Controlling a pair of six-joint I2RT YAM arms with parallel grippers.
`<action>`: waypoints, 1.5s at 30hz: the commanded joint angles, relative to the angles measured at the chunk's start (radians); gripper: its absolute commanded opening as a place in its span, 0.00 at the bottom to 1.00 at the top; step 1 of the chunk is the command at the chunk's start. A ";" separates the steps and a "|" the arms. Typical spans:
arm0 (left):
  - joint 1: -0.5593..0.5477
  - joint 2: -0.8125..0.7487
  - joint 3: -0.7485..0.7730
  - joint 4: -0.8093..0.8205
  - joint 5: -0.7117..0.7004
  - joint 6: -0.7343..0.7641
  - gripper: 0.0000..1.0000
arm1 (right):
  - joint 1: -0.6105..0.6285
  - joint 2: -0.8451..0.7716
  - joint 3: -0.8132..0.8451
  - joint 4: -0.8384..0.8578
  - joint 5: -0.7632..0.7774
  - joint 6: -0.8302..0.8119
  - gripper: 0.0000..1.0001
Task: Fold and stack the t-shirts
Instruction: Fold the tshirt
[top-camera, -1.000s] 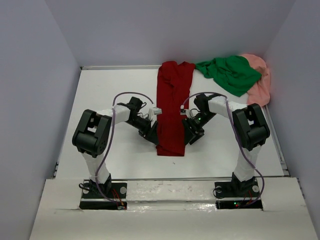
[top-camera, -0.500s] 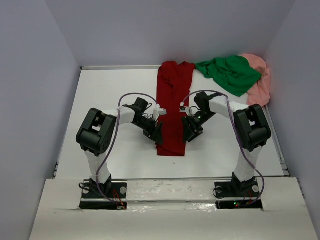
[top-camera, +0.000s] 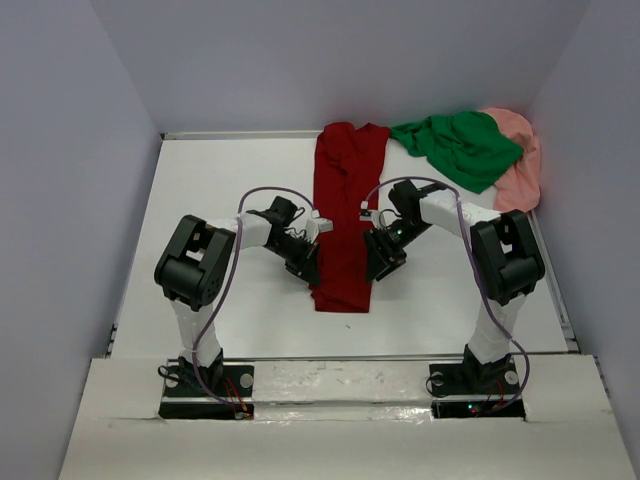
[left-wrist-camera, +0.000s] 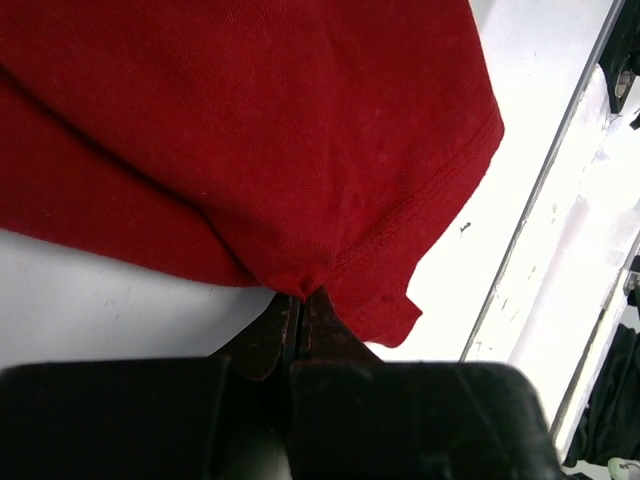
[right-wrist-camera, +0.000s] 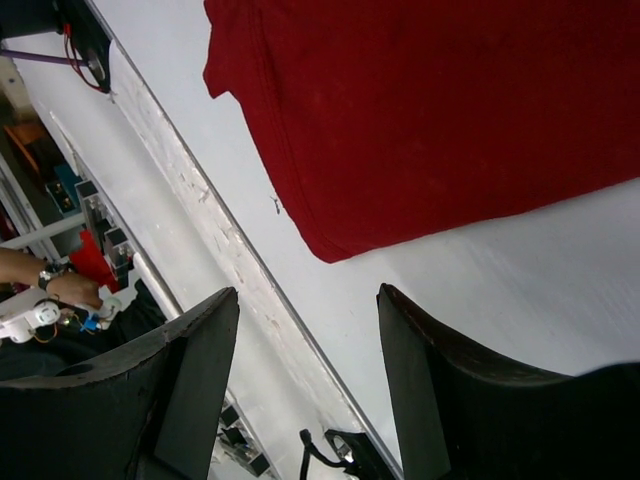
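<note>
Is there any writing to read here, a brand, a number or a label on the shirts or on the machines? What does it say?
No text can be read anywhere.
The dark red t-shirt is plain cloth in every view.
The green t-shirt and the pink t-shirt show no print.
The left arm and the right arm show no legible marking.
</note>
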 joint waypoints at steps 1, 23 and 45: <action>-0.006 -0.051 -0.004 -0.048 -0.004 0.010 0.00 | 0.009 -0.024 0.010 0.018 0.004 -0.010 0.63; -0.076 0.046 0.059 -0.387 0.258 0.331 0.05 | 0.009 -0.001 0.035 0.015 0.077 -0.009 0.63; -0.113 0.119 0.086 -0.485 0.289 0.437 0.97 | 0.018 0.173 0.121 -0.363 -0.079 -0.237 0.66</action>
